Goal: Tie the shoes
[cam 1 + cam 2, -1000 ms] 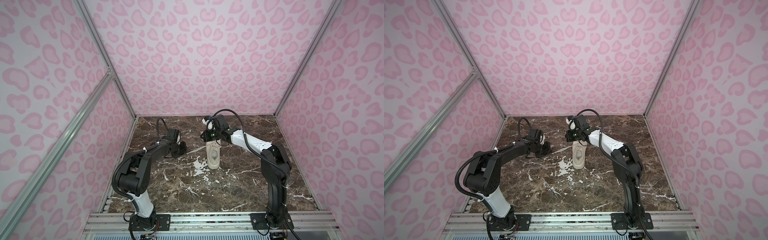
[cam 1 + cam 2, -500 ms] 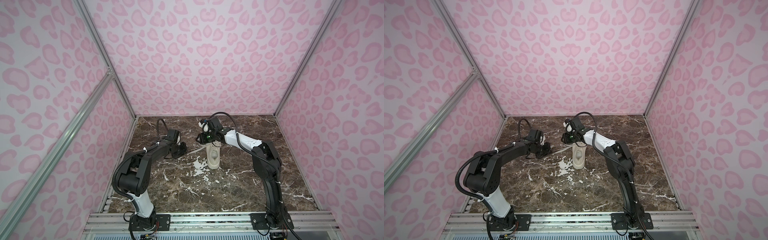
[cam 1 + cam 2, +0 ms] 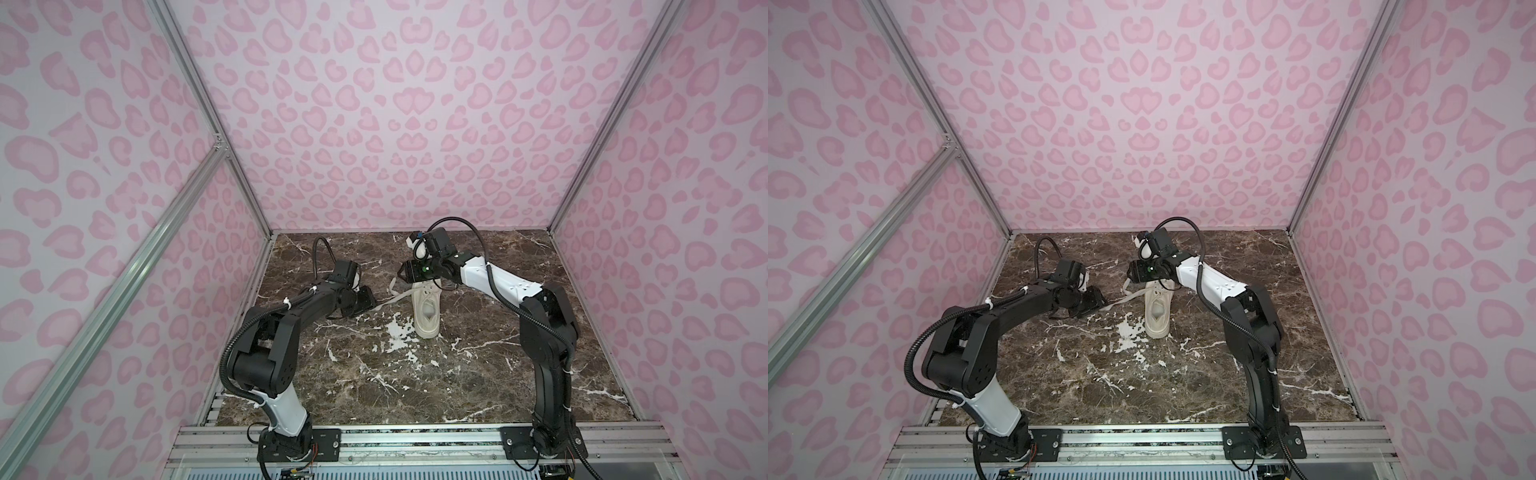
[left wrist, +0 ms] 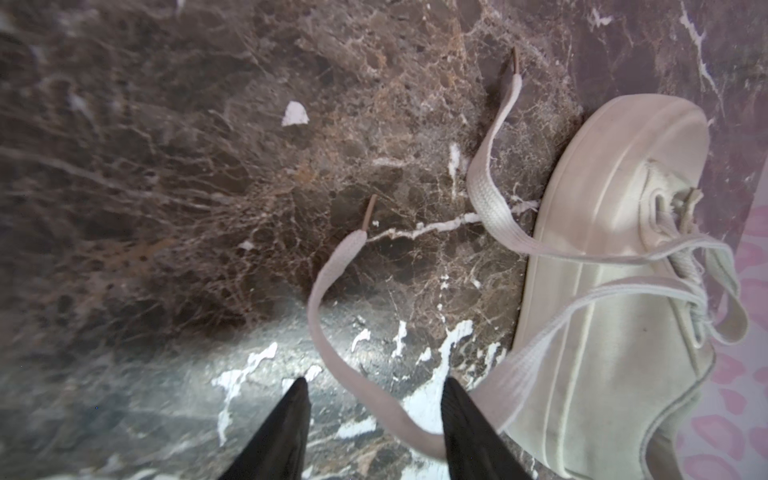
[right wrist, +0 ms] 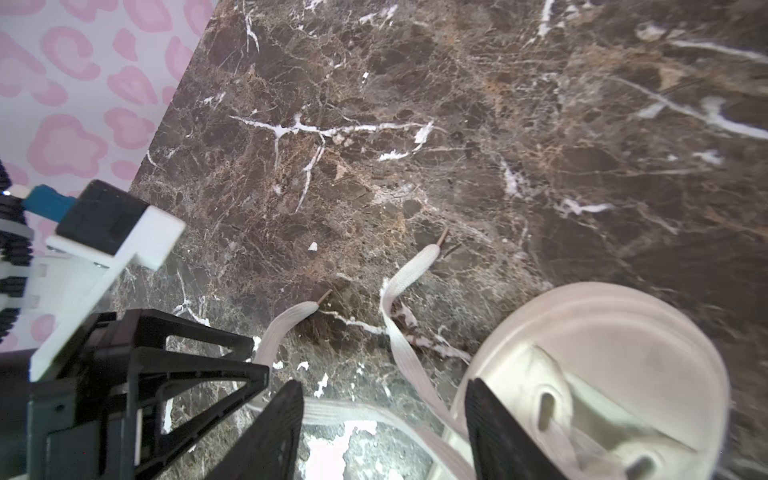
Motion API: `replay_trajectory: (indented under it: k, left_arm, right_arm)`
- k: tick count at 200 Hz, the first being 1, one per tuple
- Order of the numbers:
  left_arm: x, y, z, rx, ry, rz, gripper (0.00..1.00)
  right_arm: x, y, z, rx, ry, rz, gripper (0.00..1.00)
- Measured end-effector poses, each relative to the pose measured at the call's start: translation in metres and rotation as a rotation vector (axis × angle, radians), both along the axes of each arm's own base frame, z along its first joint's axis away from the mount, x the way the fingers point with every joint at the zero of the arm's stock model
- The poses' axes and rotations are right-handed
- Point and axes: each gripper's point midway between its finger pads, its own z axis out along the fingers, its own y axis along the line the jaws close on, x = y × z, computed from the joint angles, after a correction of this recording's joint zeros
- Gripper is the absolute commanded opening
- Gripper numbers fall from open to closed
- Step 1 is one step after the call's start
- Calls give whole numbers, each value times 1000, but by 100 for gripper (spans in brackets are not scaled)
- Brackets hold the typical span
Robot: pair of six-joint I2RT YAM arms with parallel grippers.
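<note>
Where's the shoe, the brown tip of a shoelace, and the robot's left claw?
sneaker (image 3: 427, 309), in a top view, on the inside of its opening.
brown lace tip (image 4: 369, 211), left wrist view, middle of the tip on the lace that runs between the jaws.
left gripper (image 4: 375, 382), left wrist view, midway between its open jaws.

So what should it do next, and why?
Probably close the left gripper on the lace that runs between its open fingers, then lift. That lace's end and the second lace lie loose on the marble table beside the shoe. The right gripper is open and holds nothing, and no finished bow shows.
</note>
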Motion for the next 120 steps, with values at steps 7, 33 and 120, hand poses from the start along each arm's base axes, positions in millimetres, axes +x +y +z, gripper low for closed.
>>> replay_trajectory:
  k: [7,33,120]
  left_arm:
    - [-1,1,3,8,-9,-12,58]
    - [-2,8,10,66,-27,-50,62]
    - [-51,47,8,220,5,-111,62]
  right_arm:
    - [-1,-7,1,-1,1,-10,64]
    - [-4,-36,5,-2,4,-55,64]
    - [-9,-94,8,-8,-4,-136,64]
